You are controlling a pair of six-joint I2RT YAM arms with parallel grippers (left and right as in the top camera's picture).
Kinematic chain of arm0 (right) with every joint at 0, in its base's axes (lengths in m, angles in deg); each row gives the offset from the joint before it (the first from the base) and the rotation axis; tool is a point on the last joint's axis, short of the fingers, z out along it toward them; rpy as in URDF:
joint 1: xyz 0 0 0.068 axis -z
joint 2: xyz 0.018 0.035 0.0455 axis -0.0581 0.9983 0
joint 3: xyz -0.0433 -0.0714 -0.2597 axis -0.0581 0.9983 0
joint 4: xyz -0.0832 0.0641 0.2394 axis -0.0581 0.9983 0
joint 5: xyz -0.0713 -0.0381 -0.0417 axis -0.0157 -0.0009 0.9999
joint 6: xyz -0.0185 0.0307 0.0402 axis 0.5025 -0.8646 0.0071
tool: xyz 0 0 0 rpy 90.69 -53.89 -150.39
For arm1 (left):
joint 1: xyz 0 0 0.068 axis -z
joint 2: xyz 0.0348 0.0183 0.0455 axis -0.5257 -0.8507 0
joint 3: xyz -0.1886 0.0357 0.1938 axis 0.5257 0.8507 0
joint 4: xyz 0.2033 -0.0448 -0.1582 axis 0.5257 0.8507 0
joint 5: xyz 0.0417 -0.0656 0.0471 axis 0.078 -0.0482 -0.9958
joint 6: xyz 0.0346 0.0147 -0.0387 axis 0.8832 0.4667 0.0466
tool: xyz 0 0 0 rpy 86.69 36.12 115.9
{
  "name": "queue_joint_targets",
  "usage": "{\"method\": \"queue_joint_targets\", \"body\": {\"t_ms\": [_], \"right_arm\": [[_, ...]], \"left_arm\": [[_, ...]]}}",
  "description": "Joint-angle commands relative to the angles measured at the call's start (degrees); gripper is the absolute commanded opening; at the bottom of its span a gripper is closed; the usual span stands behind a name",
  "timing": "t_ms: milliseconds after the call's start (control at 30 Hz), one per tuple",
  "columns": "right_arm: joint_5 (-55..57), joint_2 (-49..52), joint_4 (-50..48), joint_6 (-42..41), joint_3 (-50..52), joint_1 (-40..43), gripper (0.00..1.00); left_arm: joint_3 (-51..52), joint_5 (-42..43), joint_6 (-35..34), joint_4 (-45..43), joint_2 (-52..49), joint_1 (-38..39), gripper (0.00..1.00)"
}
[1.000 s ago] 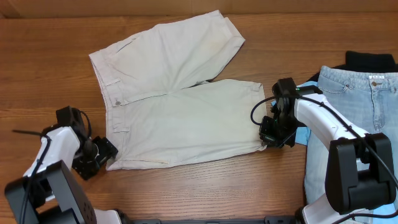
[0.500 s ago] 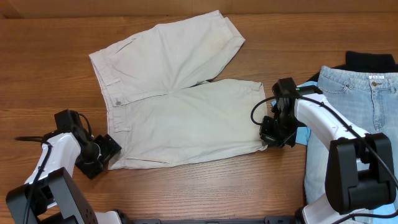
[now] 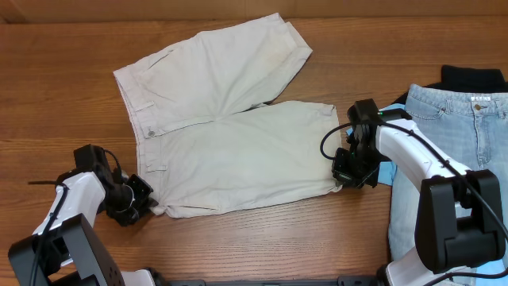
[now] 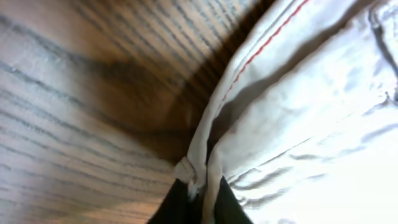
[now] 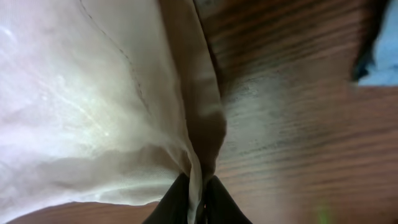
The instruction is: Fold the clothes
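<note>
The shorts [image 3: 230,143] are pale beige and lie flat on the wooden bench [image 3: 262,238], around its middle and a little toward the far edge. The waistband, with belt loops and a small button, points to the left edge of the bench. The two short, wide legs go to the right. One leg runs obliquely toward the far edge and the other lies closer to the near edge, so they open in a V from the crotch. The cloth shows soft creases.

The left tool [image 3: 147,205] is closed on the near corner of the waistband. In the left wrist view its dark fingers [image 4: 171,208] pinch the folded edge, and a thin red stitch line runs along the seam there. The right tool [image 3: 343,176] is closed on the near hem corner of the nearer leg, and the hem is puckered between its fingers [image 5: 174,205].

At the right edge of the bench lie light blue jeans [image 3: 460,135], with a black cloth [image 3: 472,77] behind them. A bright blue cloth [image 3: 386,171] is just beside the right tool.
</note>
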Motion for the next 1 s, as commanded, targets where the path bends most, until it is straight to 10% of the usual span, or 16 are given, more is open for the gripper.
{"method": "queue_joint_targets", "body": {"t_ms": [0,400,967], "right_arm": [[3.63,-1.22,2.45,0.15,-5.33,0.07,0.11],[10.91,-13.75,30.58,0.13,-39.34,0.04,0.05],[0.44,-16.44,27.15,0.61,-37.77,-2.80,0.08]], "left_arm": [[2.03,-5.11,-0.94,0.92,-3.74,0.22,0.04],[-37.75,-17.92,4.35,39.34,5.81,-0.83,0.04],[-42.42,-24.94,1.84,43.32,19.28,-0.81,0.04]]}}
